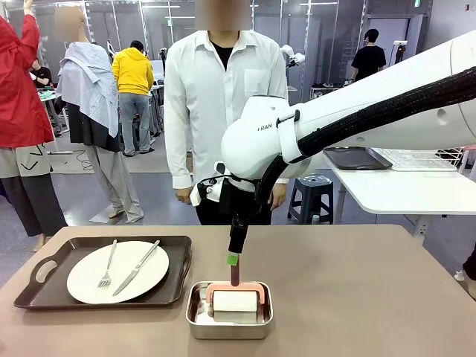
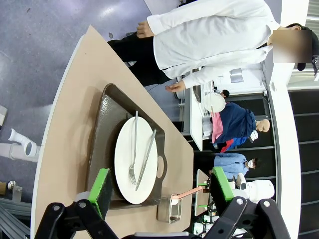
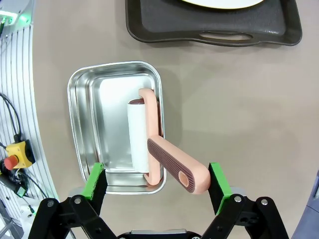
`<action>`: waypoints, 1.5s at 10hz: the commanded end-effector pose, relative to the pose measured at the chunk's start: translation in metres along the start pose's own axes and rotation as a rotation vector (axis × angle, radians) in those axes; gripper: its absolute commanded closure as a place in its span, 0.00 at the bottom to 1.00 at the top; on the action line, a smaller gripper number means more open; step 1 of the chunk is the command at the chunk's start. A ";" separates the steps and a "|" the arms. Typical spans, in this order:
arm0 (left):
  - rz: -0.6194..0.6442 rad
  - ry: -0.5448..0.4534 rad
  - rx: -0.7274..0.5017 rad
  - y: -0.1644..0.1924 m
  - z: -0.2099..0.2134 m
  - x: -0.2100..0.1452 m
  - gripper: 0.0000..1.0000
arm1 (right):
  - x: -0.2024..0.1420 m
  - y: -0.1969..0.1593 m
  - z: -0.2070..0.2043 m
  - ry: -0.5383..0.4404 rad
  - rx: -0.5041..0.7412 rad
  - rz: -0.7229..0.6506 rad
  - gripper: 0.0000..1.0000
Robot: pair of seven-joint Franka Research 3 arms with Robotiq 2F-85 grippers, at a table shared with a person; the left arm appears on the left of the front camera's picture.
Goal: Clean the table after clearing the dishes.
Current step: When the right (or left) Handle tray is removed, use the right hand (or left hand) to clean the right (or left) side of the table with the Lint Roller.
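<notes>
On the brown table (image 1: pixel 357 297) a white plate (image 1: pixel 117 271) with a fork (image 1: pixel 108 265) and knife (image 1: pixel 137 268) lies on a dark handled tray (image 1: pixel 44 286) at the front left. My right gripper (image 1: pixel 233 260) points straight down over the steel pan (image 1: pixel 228 321). It stands open (image 3: pixel 156 184), with the pink roller's handle (image 3: pixel 172 162) between its green pads, untouched. My left gripper (image 2: pixel 162 185) is open and high above the table, looking across at the plate (image 2: pixel 135 159) and tray (image 2: pixel 107 129).
A person in a white shirt (image 1: pixel 216 89) stands at the far edge, hands down. The pan (image 3: pixel 79 109) sits close to the tray's handle (image 3: pixel 214 30). Behind on the right stands a white table (image 1: pixel 401 190) with a dark tray and a wire rack.
</notes>
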State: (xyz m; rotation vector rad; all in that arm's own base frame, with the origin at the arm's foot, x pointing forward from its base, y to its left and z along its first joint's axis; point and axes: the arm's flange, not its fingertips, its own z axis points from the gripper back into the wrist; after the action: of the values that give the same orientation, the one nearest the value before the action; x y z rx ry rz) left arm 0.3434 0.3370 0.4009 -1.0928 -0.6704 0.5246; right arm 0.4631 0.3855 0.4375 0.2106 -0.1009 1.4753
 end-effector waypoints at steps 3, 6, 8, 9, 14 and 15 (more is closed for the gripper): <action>0.000 0.000 -0.010 0.000 0.003 -0.001 0.00 | 0.001 0.001 0.000 0.001 0.001 0.002 0.00; 0.000 0.000 -0.010 0.000 0.003 -0.001 0.00 | -0.050 -0.035 0.076 -0.269 0.097 -0.281 0.00; 0.000 0.000 -0.010 0.000 0.003 -0.001 0.00 | -0.141 -0.064 0.114 -0.505 0.200 -0.552 0.00; 0.000 0.000 -0.010 0.000 0.003 -0.001 0.00 | -0.208 -0.076 0.120 -0.690 0.329 -0.773 0.00; 0.000 0.000 -0.010 0.000 0.003 -0.001 0.00 | -0.520 -0.018 0.109 -1.521 0.532 -1.453 0.00; 0.000 0.000 -0.010 0.000 0.003 -0.001 0.00 | -0.564 0.004 0.091 -1.570 0.507 -1.589 0.00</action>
State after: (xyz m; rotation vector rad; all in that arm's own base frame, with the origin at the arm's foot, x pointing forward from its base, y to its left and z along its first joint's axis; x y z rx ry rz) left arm 0.3441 0.3362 0.4008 -1.0934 -0.6688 0.5230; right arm 0.4203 -0.1798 0.4201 1.2673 -0.3819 -0.0661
